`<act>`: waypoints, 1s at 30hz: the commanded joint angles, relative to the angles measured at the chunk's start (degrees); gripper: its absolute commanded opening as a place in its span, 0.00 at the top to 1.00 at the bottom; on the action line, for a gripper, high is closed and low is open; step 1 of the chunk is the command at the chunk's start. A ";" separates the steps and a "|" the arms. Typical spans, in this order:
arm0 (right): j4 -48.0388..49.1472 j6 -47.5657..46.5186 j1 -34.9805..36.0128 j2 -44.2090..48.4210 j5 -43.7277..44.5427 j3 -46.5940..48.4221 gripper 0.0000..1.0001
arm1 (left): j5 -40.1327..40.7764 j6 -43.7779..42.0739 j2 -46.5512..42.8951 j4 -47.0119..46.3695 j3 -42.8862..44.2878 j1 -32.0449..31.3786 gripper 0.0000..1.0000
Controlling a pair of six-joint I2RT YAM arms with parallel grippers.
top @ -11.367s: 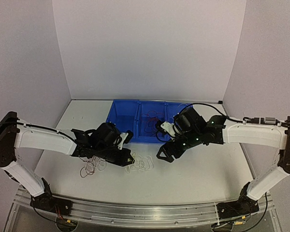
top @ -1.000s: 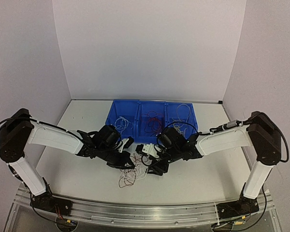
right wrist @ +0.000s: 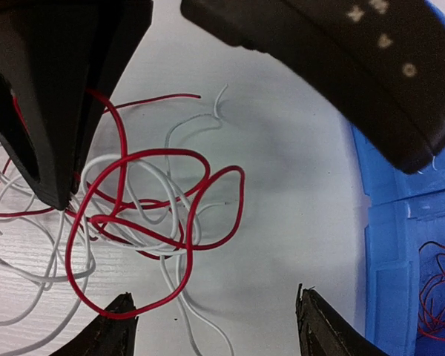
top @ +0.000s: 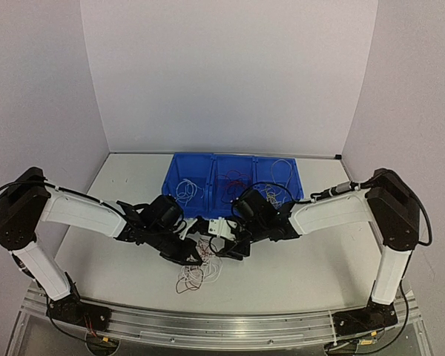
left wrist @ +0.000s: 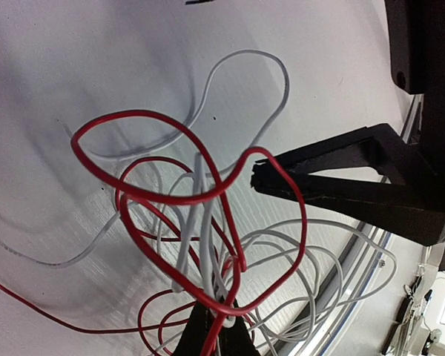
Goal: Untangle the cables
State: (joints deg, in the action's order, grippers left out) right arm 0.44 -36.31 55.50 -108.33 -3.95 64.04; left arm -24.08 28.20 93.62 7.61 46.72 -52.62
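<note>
A red-and-white tangle of cables (left wrist: pixel 200 222) lies on the table (top: pixel 111 222) before the bins (top: pixel 200 157), which hold a few loose strands. By the look of it, most of the untangling is left. The left gripper (left wrist: pixel 215 330) is pinched on the tangle's strands, and the right gripper (right wrist: pixel 213 297) gapes wide just above it.

Cables (top: pixel 196 276) partly beneath left end effector (top: pixel 193 257) and right end effector (top: pixel 231 251), individual strands indistinct from above.

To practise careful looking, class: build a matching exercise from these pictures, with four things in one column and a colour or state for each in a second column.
Column one:
1 cables
2 left gripper
3 right gripper
4 bins

Column two:
a open
b blue
c red and white
d shut on the cables

Pairs: 1-c, 2-d, 3-a, 4-b
</note>
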 commanded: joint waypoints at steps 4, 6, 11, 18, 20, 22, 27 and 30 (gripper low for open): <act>-2.45 -0.93 -0.49 -3.77 -2.36 3.11 0.41 | -0.52 -1.59 0.58 0.31 2.25 -0.26 1.00; -2.65 -0.41 -0.58 -3.87 -2.46 3.16 0.57 | -0.10 -1.37 0.51 0.36 2.19 -0.30 1.00; -2.54 2.81 -0.72 -1.72 1.22 2.25 1.00 | 2.83 0.11 -0.49 1.21 1.87 -0.28 1.00; -2.23 22.69 -1.72 7.66 34.86 -1.56 1.00 | 15.04 5.90 -8.31 6.11 -1.81 -0.20 1.00; -2.52 27.58 -3.00 12.00 41.86 -4.54 1.00 | 19.33 8.23 -11.88 8.85 -2.90 -0.12 1.00; -3.77 31.83 -4.17 16.80 46.22 -7.58 1.00 | 22.91 10.40 -14.99 11.23 -4.13 0.27 1.00; -14.58 45.27 -10.53 28.78 50.59 -11.44 1.00 | 29.91 15.61 -21.31 17.93 -6.89 3.27 1.00; -20.08 48.84 -14.83 34.82 49.88 -12.75 1.00 | 30.74 17.47 -24.19 21.00 -8.69 7.09 1.00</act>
State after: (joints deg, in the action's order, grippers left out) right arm -7.88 0.53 50.23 -81.40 30.51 53.51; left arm -1.31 41.84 72.33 10.33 43.34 -50.74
